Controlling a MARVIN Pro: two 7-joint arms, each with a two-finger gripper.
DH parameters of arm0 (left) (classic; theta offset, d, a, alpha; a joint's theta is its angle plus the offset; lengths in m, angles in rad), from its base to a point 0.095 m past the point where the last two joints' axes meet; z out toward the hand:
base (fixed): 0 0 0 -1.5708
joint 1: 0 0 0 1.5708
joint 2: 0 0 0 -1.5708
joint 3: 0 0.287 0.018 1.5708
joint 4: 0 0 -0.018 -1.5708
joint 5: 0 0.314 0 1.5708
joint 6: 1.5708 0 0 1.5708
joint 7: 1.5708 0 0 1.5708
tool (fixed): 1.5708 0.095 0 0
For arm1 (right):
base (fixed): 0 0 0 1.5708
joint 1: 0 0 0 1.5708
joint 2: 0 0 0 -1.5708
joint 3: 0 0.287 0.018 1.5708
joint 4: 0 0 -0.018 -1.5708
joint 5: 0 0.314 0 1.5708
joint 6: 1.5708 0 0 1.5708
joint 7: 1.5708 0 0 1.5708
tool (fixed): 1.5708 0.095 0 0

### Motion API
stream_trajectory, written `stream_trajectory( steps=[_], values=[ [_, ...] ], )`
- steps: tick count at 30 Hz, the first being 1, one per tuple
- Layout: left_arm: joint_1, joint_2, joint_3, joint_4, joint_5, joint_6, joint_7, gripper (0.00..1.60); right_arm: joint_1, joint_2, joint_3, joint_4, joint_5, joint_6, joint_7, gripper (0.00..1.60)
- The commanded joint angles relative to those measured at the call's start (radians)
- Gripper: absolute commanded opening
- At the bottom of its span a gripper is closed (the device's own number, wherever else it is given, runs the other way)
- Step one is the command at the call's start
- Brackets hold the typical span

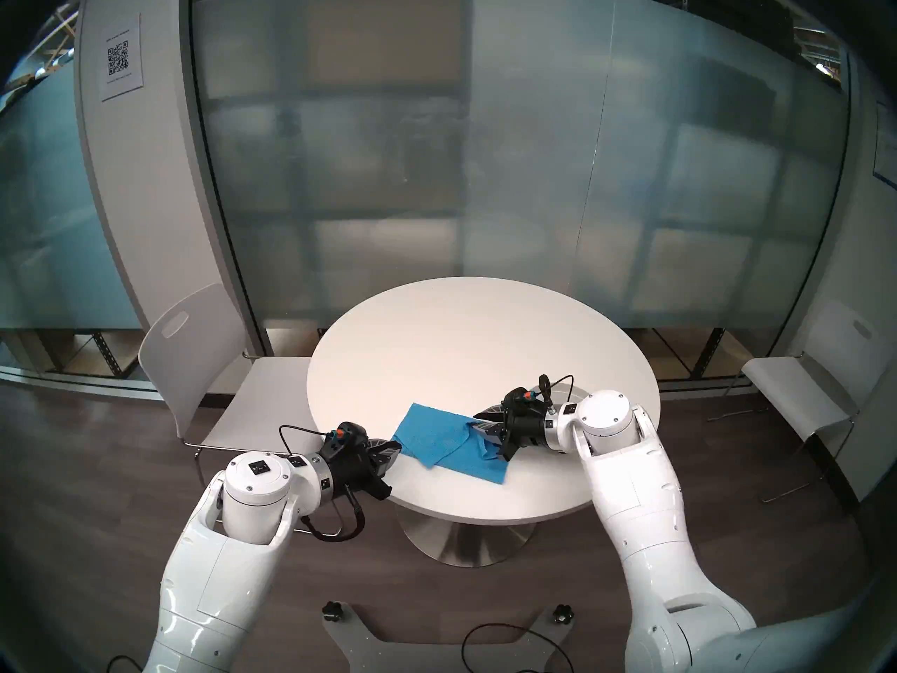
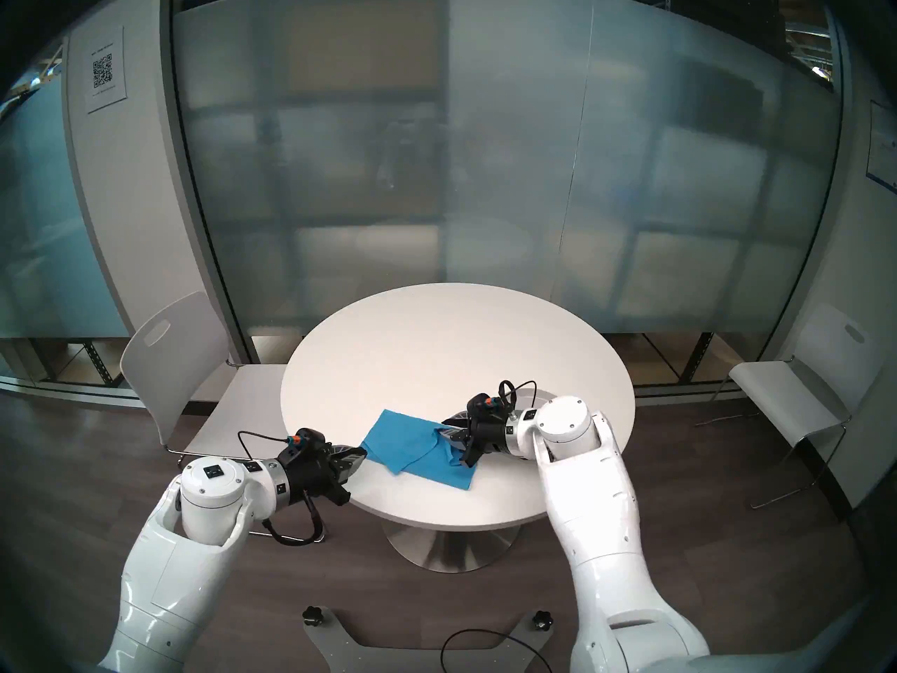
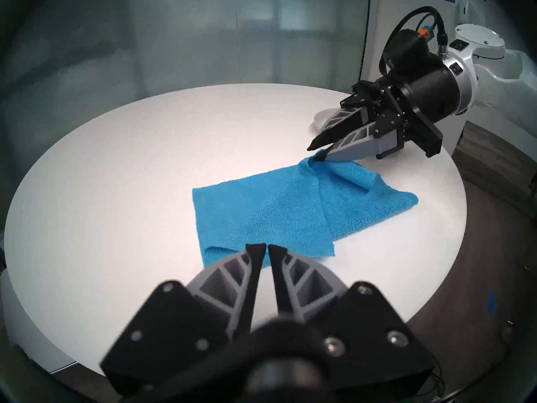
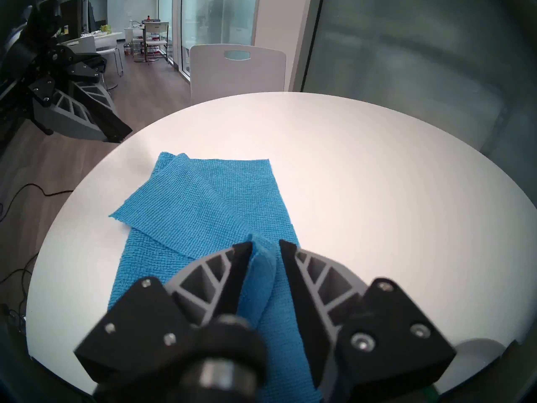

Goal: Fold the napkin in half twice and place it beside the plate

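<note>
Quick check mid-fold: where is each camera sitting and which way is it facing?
Head left: high up, looking down on table, napkin; left arm and right arm show.
Head right: nearly the same, shifted sideways.
Left wrist: behind left gripper, facing across napkin to right gripper, plate.
Right wrist: behind right gripper, facing over napkin to left gripper, chair.
Shared: both wrist views show napkin and the opposite gripper.

A round white table point(image 1: 466, 346) on a metal pedestal foot point(image 1: 468, 536) stands before a frosted glass wall point(image 1: 485, 172), with a white chair point(image 1: 194, 366) tucked at its left side, a second white chair point(image 1: 805, 385) off to its right, and a QR-code sheet point(image 1: 121, 55) on the wall panel beyond the left chair.
</note>
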State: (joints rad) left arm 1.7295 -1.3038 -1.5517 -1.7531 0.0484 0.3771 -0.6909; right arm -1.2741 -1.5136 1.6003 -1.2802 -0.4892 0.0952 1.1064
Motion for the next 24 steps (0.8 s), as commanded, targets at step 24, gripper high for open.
stream_trajectory(
  steps=[24],
  values=[
    [-0.100,-0.020,0.030,0.100,0.012,-0.024,0.047,0.45,-0.001,-0.004,0.000,-0.023,0.006,-0.002,-0.001,0.80]
  ],
)
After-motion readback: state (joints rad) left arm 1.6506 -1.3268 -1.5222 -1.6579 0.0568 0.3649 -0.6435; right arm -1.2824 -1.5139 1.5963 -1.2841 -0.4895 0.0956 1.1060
